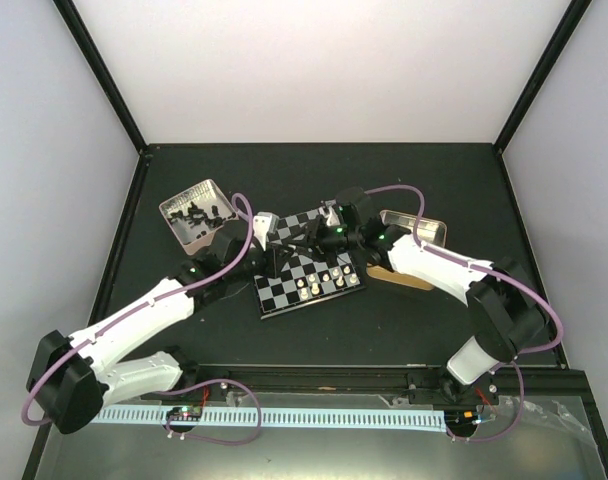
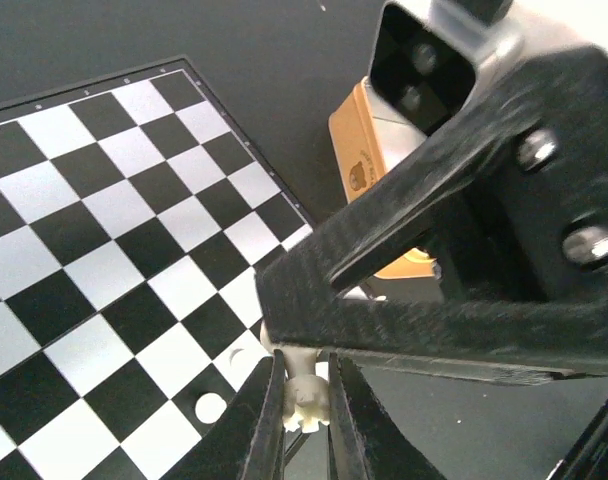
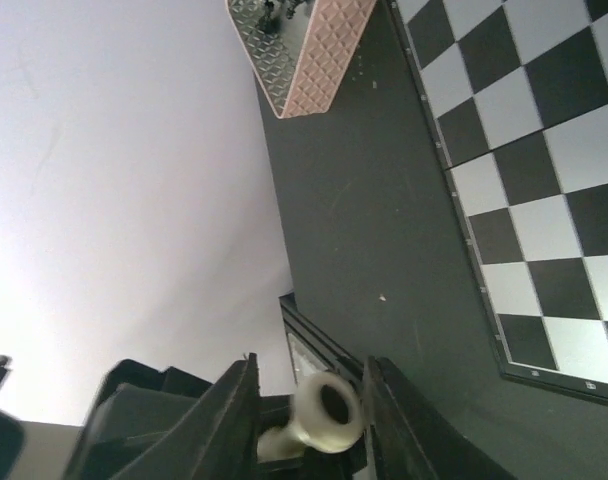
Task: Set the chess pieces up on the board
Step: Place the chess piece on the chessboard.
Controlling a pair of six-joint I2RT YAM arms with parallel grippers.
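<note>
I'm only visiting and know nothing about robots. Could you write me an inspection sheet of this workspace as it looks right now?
Surface: black table.
Job's things: chessboard in the middle, a few cream pieces standing on it; black pieces lie in the pink tray.
Clutter: tan box and metal tray right of the chessboard.
Grippers: left gripper shut on a cream piece; right gripper has a cream piece between its fingers, grip unclear.
Cables: purple cables loop along both arms.
Surroundings: pale walls, black frame posts.
</note>
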